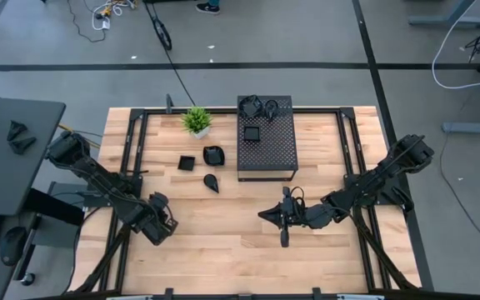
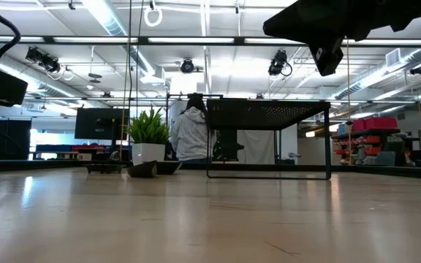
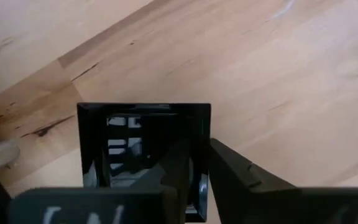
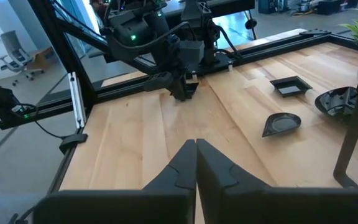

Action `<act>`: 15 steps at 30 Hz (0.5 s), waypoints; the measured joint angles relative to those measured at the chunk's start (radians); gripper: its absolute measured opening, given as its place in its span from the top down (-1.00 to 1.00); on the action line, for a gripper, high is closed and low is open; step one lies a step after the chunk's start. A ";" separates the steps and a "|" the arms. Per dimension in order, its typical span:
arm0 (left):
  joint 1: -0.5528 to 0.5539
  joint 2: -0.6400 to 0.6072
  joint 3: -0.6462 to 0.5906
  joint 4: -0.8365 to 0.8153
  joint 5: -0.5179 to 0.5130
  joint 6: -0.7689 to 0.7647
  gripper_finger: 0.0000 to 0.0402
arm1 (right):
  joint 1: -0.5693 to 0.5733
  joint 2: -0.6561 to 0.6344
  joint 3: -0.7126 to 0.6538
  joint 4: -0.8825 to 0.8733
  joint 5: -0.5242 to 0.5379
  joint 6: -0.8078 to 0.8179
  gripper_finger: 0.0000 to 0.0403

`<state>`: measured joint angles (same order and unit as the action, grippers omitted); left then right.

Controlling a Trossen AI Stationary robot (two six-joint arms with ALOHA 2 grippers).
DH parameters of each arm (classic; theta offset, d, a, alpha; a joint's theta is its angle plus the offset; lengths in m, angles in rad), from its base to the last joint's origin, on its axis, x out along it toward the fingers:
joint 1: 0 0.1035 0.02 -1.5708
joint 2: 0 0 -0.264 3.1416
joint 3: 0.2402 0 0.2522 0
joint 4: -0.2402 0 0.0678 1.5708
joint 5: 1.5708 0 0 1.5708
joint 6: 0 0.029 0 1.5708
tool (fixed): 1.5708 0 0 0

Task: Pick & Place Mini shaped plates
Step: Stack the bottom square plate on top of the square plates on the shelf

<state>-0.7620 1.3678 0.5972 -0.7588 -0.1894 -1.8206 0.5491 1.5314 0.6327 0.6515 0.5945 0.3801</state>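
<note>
A glossy black square mini plate (image 3: 135,143) lies under my left gripper (image 3: 197,149), which points down at the table's near left (image 1: 163,223) and is closing on it. My right gripper (image 1: 267,215) hovers shut and empty over the table's middle, pointing left toward the left gripper (image 4: 182,90). Three more black plates rest on the wood at the far middle: a square one (image 1: 187,162), a rounded leaf one (image 1: 213,155) and a teardrop one (image 1: 211,182). Another square plate (image 1: 252,132) lies on top of the black perforated box (image 1: 273,154). My left gripper is closing around one side rim (image 3: 205,127) of the square plate, one finger (image 3: 173,171) inside the dish and the other finger (image 3: 241,180) outside it. The fingers come from above, pointing down. I cannot tell whether the plate's bottom is on the wood or just clear of it.
The perforated box stands on legs at the far middle, with more dark things heaped at its far end (image 1: 258,106). A small green potted plant (image 1: 197,121) stands left of it. Black rails (image 1: 132,167) run along the table's sides. Bare wood lies between the two grippers.
</note>
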 joint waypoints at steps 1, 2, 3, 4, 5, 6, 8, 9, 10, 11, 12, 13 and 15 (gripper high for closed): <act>0.000 0.000 0.001 0.001 0.001 0.001 0.72 | 0.000 0.000 0.000 -0.001 0.000 0.000 0.96; 0.000 0.000 0.005 0.000 0.002 0.007 0.77 | 0.000 0.000 0.000 -0.001 0.000 0.000 0.96; 0.000 0.000 0.011 0.001 0.004 0.021 0.81 | 0.000 0.000 0.000 -0.001 0.000 0.000 0.96; 0.000 0.000 0.020 0.001 0.003 0.034 0.86 | 0.000 0.000 0.000 -0.001 0.000 0.000 0.96; 0.000 0.000 0.031 0.000 -0.002 0.052 0.90 | 0.000 0.000 0.000 -0.001 0.000 0.000 0.96; 0.000 0.000 0.045 -0.005 -0.012 0.070 0.94 | 0.000 0.000 0.000 -0.001 0.000 0.000 0.96; 0.000 0.000 0.083 -0.028 -0.032 0.107 0.97 | 0.000 0.000 0.000 -0.001 0.000 0.000 0.96; 0.001 0.000 0.103 -0.043 -0.042 0.133 0.96 | 0.000 0.000 0.000 -0.001 0.000 0.000 0.96; 0.005 0.000 0.127 -0.062 -0.051 0.160 0.96 | 0.000 0.000 0.000 -0.001 0.000 0.000 0.96; 0.009 0.000 0.154 -0.078 -0.062 0.189 0.95 | 0.000 0.000 0.000 -0.001 0.000 0.000 0.96; 0.014 0.000 0.184 -0.093 -0.075 0.229 0.94 | 0.000 0.000 0.000 -0.001 0.000 0.000 0.96; 0.023 0.000 0.216 -0.108 -0.084 0.282 0.94 | 0.000 0.000 0.000 -0.001 0.000 0.000 0.96; 0.046 0.000 0.285 -0.117 -0.097 0.413 0.95 | 0.000 0.000 0.000 -0.001 0.000 0.000 0.96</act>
<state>-0.7161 1.3678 0.8827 -0.8755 -0.2868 -1.4074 0.5488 1.5314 0.6327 0.6505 0.5944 0.3799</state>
